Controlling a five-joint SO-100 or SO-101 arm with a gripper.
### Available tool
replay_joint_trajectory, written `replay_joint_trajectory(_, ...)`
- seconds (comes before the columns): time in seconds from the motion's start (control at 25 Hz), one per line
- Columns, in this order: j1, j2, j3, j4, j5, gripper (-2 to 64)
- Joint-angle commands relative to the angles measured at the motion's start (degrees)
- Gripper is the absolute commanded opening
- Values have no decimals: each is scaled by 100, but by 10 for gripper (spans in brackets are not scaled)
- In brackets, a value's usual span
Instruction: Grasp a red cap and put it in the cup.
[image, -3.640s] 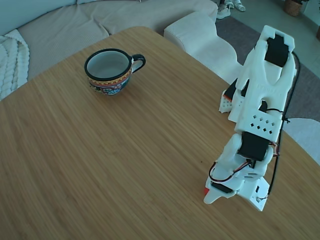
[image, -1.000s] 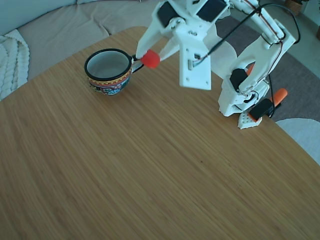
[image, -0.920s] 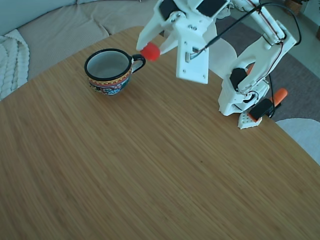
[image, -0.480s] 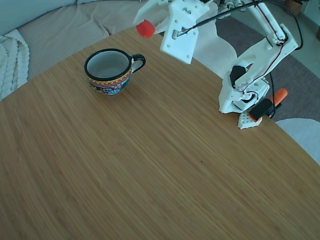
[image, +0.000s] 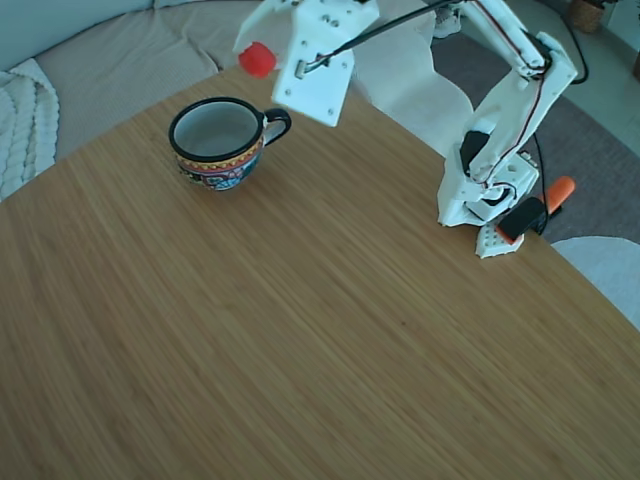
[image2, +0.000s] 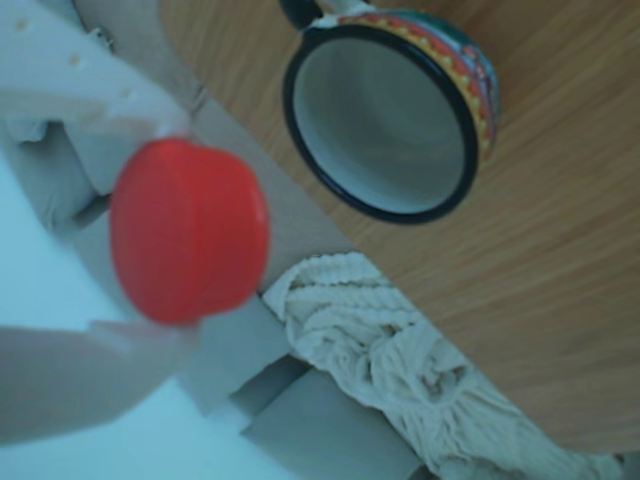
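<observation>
Now end effector (image: 256, 52) pinches the cap (image: 257, 59) w/ both fingers, held high above the table (image: 300, 330), just off the cup (image: 221, 141) rim, prob. to clear it before dropping in.

- We count one red cap (image: 257, 59).
- We count one cup (image: 217, 142).
- We see one robot arm (image: 500, 120).
- We see one table (image: 300, 330).
- We spot one knitted blanket (image2: 390, 360).

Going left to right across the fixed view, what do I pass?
Knitted blanket → cup → red cap, held up in the gripper → white arm base → orange-red clamp handle.
</observation>
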Motion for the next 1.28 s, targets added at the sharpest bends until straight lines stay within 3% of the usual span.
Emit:
replay_joint_trajectory(0.0, 44, -378, -650, -88, 53, 68)
replay_joint_trajectory(0.52, 44, -2566, -2092, -18, 70, 68)
replay_joint_trajectory(0.8, 255, -2742, -2013, 308, 79, 68)
replay_joint_trajectory(1.24, 1178, -2725, -1661, 290, 9, 68)
